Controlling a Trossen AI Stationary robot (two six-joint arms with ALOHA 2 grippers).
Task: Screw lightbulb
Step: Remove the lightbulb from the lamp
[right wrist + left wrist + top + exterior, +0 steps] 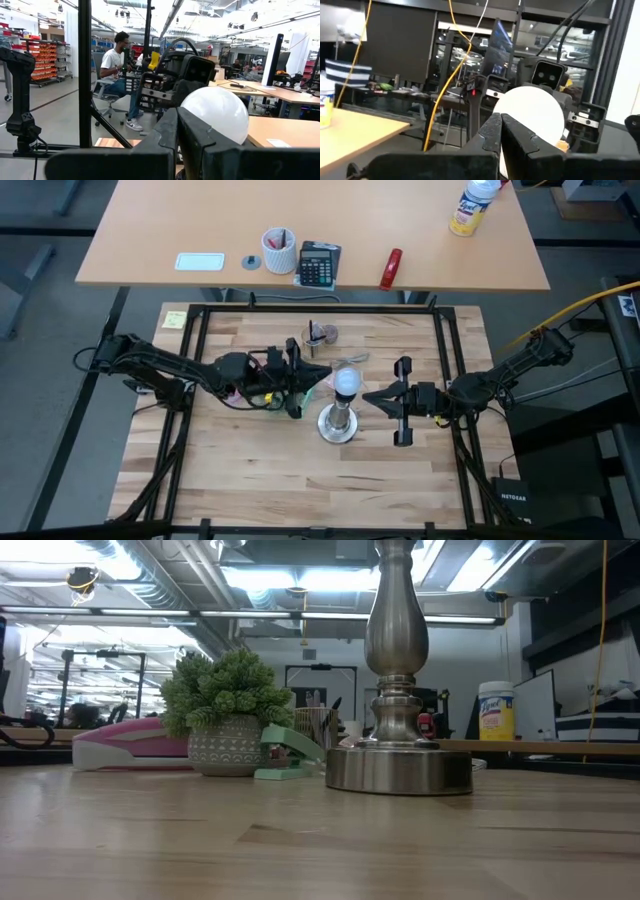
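The frosted white lightbulb sits on top of the silver round-based stand at the table's middle. The low view shows only the stand's base and stem. My left gripper is shut, its tip just left of the bulb. The left wrist view shows the bulb right behind its fingers. My right gripper is shut, its tip just right of the bulb. The right wrist view shows the bulb right behind its fingers. The socket and the bulb's screw base are hidden. My left gripper comes level from the table's left, its shut fingers at the bulb's globe; I cannot tell whether they touch it. My right gripper comes level from the table's right, its shut fingers at the globe's other side; I cannot tell whether they touch it.
A small potted plant stands to the left of the stand, with a pink stapler and a green object near it. A black frame borders the table. The far desk holds a calculator, a cup and a bottle.
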